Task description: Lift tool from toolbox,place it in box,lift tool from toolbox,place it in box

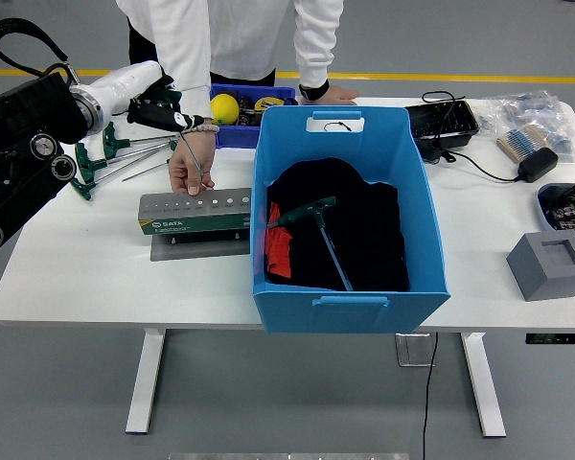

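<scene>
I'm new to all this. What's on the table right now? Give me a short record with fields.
Robot left hand: shut on a T-handle tool, raised above the toolbox
Robot right hand: not in view
Person's hand: resting on the toolbox's far edge
Blue box: holds dark cloth and one green T-handle tool
Spare tools: lying left of the toolbox
</scene>
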